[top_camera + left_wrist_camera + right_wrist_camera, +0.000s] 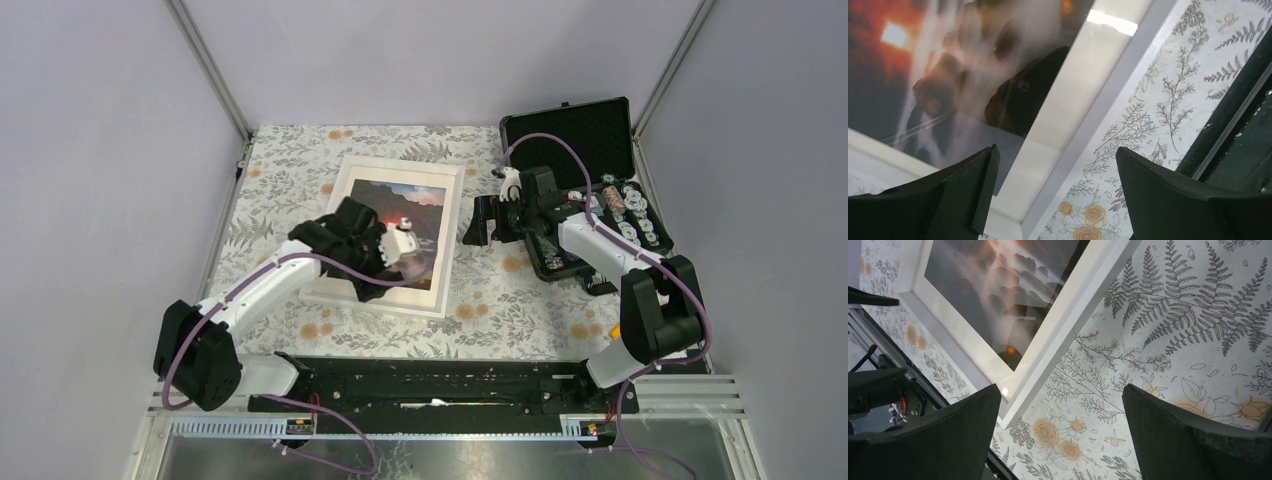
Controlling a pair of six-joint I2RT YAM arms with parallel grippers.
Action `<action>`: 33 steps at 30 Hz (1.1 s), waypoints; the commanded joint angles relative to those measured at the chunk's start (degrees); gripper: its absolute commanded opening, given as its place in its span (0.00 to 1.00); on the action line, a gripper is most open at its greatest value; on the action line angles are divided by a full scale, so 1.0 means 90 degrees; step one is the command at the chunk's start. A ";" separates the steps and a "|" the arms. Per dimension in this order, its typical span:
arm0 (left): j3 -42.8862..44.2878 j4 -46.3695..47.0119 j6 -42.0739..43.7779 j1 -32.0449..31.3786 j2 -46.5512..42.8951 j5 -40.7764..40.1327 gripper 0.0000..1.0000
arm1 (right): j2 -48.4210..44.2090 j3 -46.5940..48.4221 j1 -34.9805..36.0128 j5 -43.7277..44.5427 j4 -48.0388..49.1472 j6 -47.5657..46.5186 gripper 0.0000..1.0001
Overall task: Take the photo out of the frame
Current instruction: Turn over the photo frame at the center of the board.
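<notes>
The photo [425, 203] lies face up in the frame [405, 168], under a glossy front that mirrors my own arm. It is directly beneath my left pincer [1055, 157]. That pincer hangs over a frame corner on the side nearest my bases, its fingers [963, 187] spread wide with nothing between them. Below the gap I see the white rim and a strip of flowered tablecloth [500, 290].

My right pincer [1060, 395] is also wide apart and empty. It hovers over the cloth just off the frame's right edge, with a frame corner showing under its left finger. Just beyond and to the right of that pincer stands the black case [580, 130], its lid raised.
</notes>
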 commanded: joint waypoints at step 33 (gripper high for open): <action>-0.0563 0.1526 -0.0896 -0.2777 0.1022 -0.0672 0.00 | 0.0963 -0.0601 -0.0138 -0.1388 0.1448 0.1603 1.00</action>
